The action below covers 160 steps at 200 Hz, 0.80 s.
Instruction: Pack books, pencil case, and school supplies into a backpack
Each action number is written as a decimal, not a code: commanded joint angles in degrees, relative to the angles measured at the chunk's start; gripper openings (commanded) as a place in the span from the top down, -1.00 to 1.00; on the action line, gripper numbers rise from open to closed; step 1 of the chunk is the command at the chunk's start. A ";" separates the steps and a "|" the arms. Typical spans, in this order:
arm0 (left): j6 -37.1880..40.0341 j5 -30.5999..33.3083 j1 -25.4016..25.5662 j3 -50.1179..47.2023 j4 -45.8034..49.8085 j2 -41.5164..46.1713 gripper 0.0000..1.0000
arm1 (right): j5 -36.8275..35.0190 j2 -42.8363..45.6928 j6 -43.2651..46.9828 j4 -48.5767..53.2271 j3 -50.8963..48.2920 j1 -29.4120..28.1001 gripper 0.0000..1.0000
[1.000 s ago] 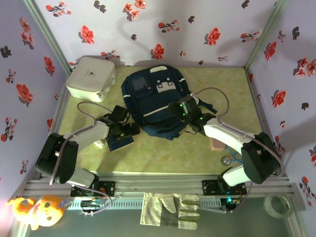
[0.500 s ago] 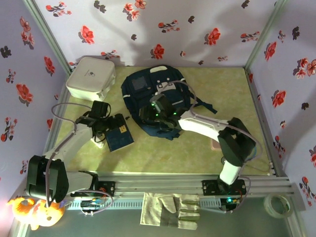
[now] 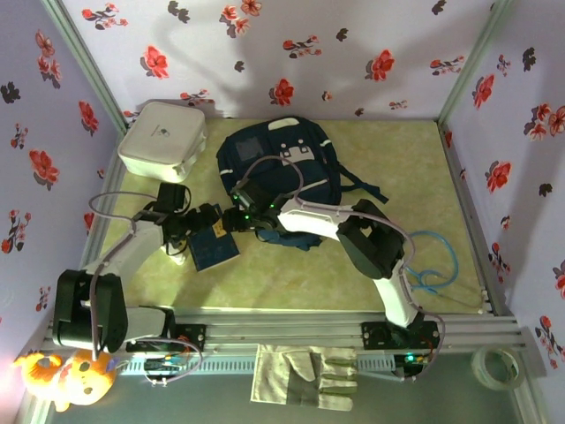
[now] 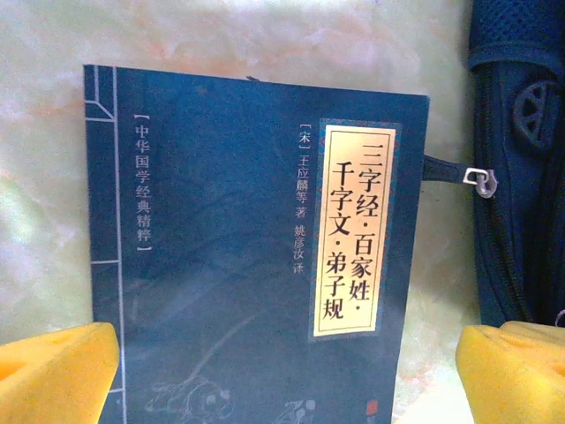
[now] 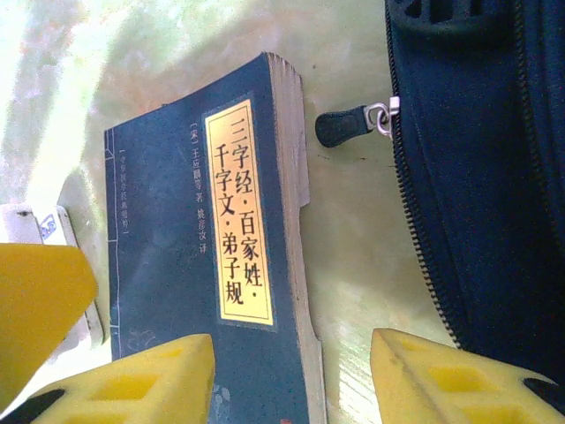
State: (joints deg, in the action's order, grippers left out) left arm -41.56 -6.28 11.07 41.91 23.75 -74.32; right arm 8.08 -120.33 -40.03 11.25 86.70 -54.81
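This was a staged robot test cell in a lab: pale lilac wall panels printed with red flowers (image 3: 353,35) boxed in a mottled yellow-green tabletop (image 3: 402,168), edged by bare aluminium frame rails (image 3: 282,331). A white-and-black left robot arm (image 3: 124,256) and a matching right robot arm (image 3: 393,269) were bolted there, pale grey-mauve cables (image 3: 434,265) trailing, a grey work glove (image 3: 305,375) and a clear tape roll (image 3: 494,367) outside

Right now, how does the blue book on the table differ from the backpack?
The book is small, thin and flat; the backpack is far larger and bulkier. The book is a sharp-cornered rectangle with a yellow title label; the backpack is soft fabric with light grey patches and a zipper pull. Both are dark navy and lie on the green table, side by side with a gap between.
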 commanded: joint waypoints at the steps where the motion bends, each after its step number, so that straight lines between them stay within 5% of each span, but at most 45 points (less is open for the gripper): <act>1: -1.02 -0.26 -1.19 -1.13 -1.49 -2.18 -0.87 | 2.33 -2.08 0.39 1.46 2.83 -0.20 0.02; 51: -2.17 5.29 -2.08 -2.86 -1.06 -4.48 -0.76 | 4.04 -5.76 2.00 4.67 6.89 -0.15 0.09; 160: -2.15 0.90 -2.02 -5.33 -2.38 -6.05 -0.64 | 2.98 -11.66 2.37 9.47 11.96 -0.31 0.38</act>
State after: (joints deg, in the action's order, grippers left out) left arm -43.03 -4.12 9.56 38.00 22.28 -79.35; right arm 11.81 -130.13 -38.30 17.89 97.14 -54.81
